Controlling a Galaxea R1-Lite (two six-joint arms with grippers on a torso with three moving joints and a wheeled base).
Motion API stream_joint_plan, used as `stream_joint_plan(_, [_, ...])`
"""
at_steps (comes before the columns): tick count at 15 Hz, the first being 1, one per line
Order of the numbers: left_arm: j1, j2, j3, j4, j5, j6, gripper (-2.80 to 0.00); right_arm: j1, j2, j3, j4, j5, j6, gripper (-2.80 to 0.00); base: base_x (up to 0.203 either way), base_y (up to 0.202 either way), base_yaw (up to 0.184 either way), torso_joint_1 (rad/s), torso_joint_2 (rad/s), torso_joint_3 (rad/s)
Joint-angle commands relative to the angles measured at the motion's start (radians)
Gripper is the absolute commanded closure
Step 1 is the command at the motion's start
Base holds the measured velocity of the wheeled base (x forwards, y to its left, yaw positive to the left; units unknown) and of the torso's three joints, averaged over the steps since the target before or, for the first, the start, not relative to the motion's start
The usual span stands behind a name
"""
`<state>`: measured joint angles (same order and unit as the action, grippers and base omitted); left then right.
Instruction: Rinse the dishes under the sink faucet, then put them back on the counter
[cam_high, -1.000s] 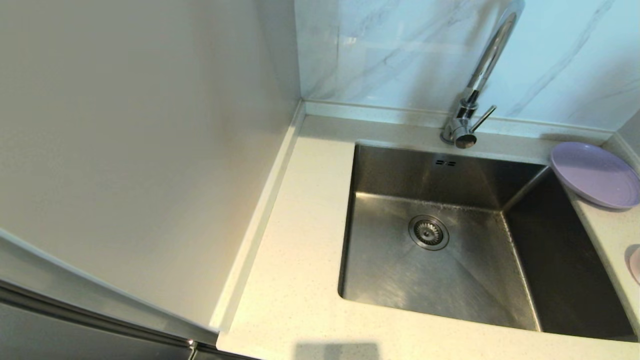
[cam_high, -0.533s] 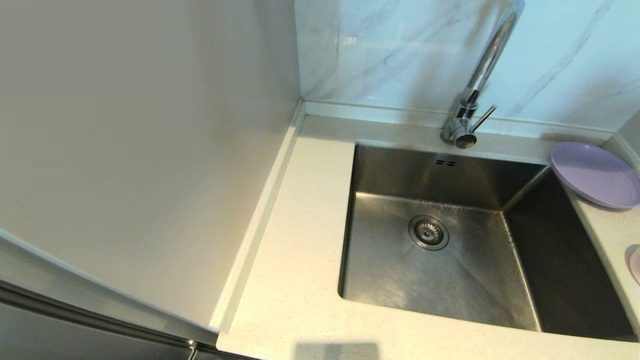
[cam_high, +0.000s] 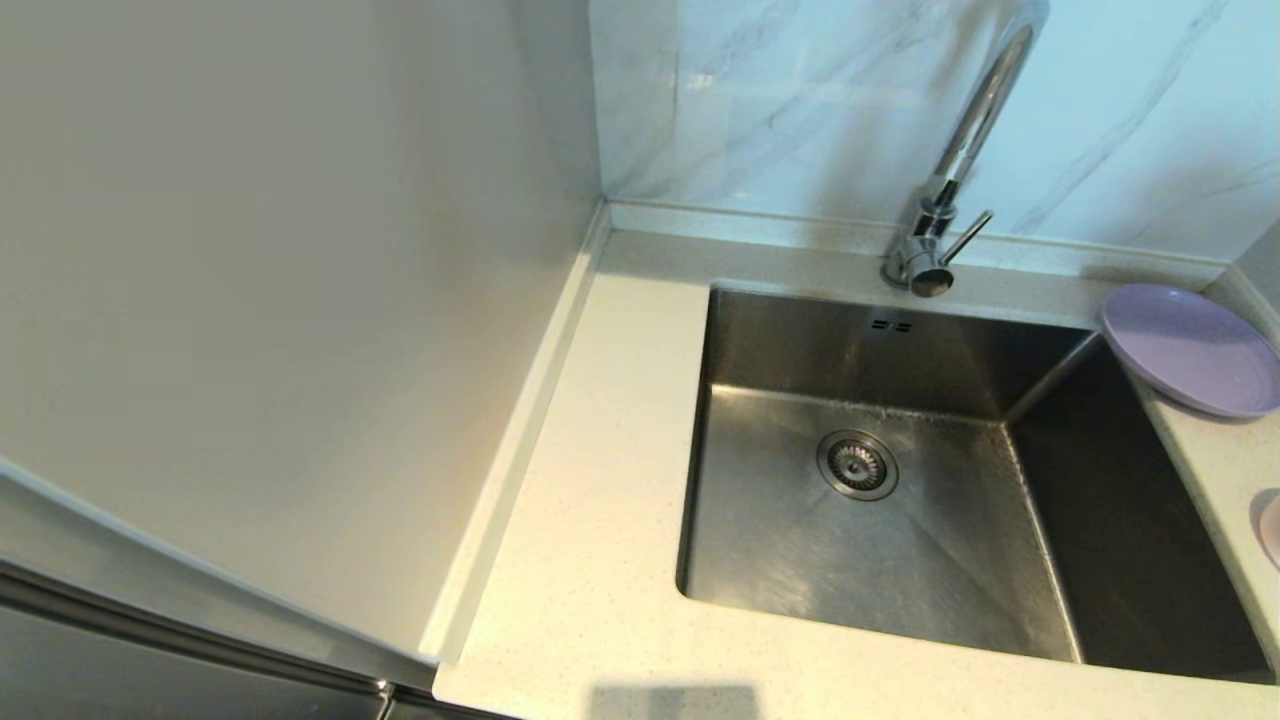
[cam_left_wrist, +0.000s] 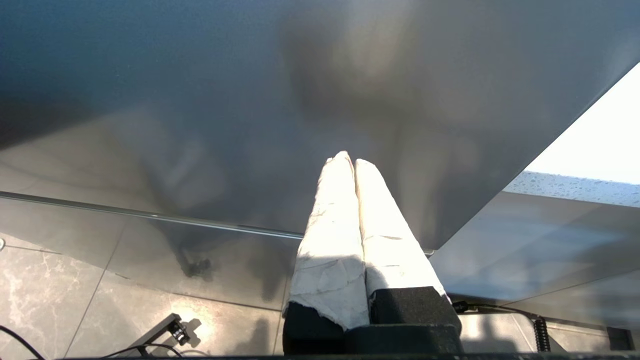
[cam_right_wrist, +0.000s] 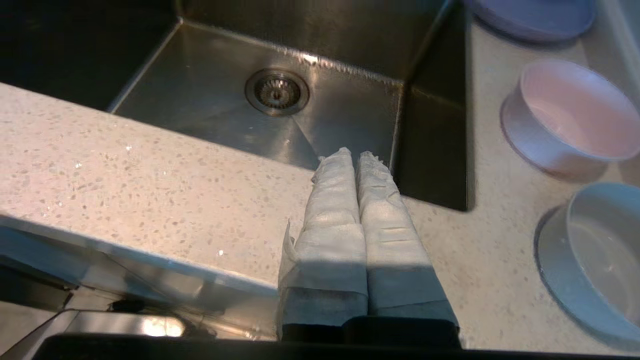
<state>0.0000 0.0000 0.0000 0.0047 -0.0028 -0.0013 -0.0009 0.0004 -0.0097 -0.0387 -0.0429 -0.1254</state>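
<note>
Sink (cam_high: 870, 520): set into the desk (cam_high: 590, 560); nothing lies in the basin around the strainer drain (cam_high: 857, 464).
Sink faucet (cam_high: 940, 200): at the sink's 12 o'clock edge, its spout arching up.
Lavender plate (cam_high: 1190, 350): on the desk at the sink's 2 o'clock corner.
Pink dish (cam_right_wrist: 570, 115): on the desk at 3 o'clock of the sink, beside a pale blue bowl (cam_right_wrist: 595, 260).
Right gripper (cam_right_wrist: 356, 156): fingers pressed together, holding nothing, above the desk's near edge.
Left gripper (cam_left_wrist: 350, 159): fingers together, holding nothing, parked before a grey panel (cam_left_wrist: 200, 100).

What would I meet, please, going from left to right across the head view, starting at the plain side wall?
Plain side wall → counter → drain in the sink → lavender plate → pale pink dish, only its edge in view.
</note>
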Motion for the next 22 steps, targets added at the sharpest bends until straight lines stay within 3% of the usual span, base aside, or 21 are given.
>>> stream_joint_plan(1, [0.000, 0.000, 0.000, 0.000, 0.000, 0.000, 0.00, 0.001, 0.003, 0.019, -0.004, 0.006, -0.003, 0.00, 0.000, 0.000, 0.000, 0.000, 0.00, 0.000])
stream_joint_plan(7, [0.000, 0.000, 0.000, 0.000, 0.000, 0.000, 0.00, 0.001, 0.003, 0.019, -0.009, 0.000, 0.098, 0.00, 0.000, 0.000, 0.000, 0.000, 0.00, 0.000])
stream_joint_plan(10, [0.000, 0.000, 0.000, 0.000, 0.000, 0.000, 0.00, 0.001, 0.003, 0.018, 0.062, 0.000, 0.216, 0.00, 0.000, 0.000, 0.000, 0.000, 0.00, 0.000])
stream_joint_plan(17, [0.000, 0.000, 0.000, 0.000, 0.000, 0.000, 0.00, 0.001, 0.001, 0.019, 0.060, 0.026, 0.105, 0.00, 0.000, 0.000, 0.000, 0.000, 0.00, 0.000])
stream_joint_plan(20, [0.000, 0.000, 0.000, 0.000, 0.000, 0.000, 0.00, 0.001, 0.003, 0.019, 0.057, 0.018, 0.164, 0.00, 0.000, 0.000, 0.000, 0.000, 0.00, 0.000])
stream_joint_plan(22, [0.000, 0.000, 0.000, 0.000, 0.000, 0.000, 0.00, 0.001, 0.001, 0.019, 0.059, 0.018, 0.147, 0.00, 0.000, 0.000, 0.000, 0.000, 0.00, 0.000])
